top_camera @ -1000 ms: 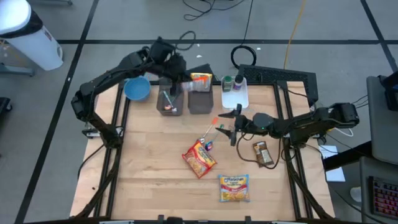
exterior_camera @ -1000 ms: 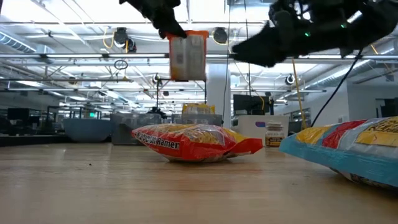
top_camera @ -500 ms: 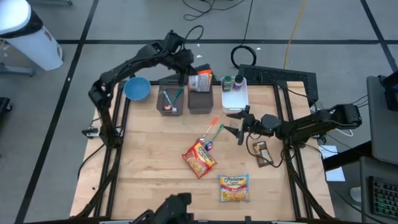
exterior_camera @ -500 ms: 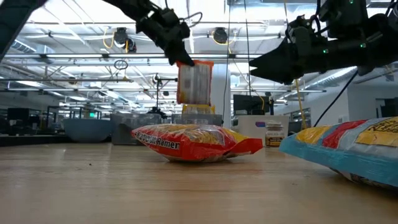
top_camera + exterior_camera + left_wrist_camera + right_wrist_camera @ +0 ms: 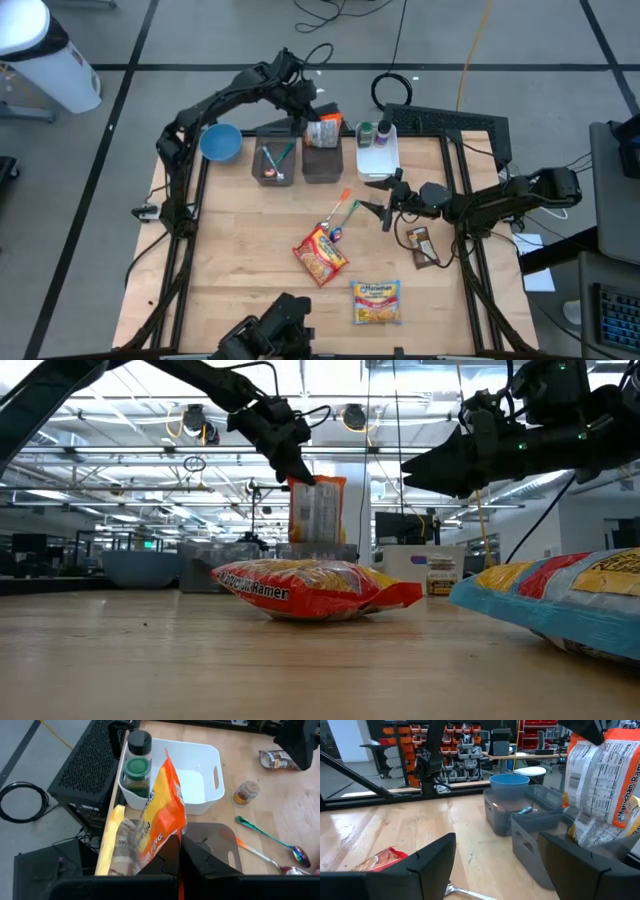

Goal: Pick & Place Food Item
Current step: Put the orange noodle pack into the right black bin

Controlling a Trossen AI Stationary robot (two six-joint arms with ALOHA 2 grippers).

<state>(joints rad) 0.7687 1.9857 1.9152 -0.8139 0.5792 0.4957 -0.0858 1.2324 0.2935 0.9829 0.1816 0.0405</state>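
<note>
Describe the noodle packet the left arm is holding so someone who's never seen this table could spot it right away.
Start at the table's far edge, where two dark grey bins sit side by side next to a white tub. Over the bin nearer the tub, the left claw pinches an orange-and-yellow packet. Unlike the two packets lying flat mid-table, it hangs upright in the air.

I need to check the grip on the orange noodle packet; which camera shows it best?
The left wrist view: the left end effector is shut on the orange noodle packet over a gray bin. The low view shows it hanging upright; the high view shows it small; the right wrist view shows its back label.
</note>
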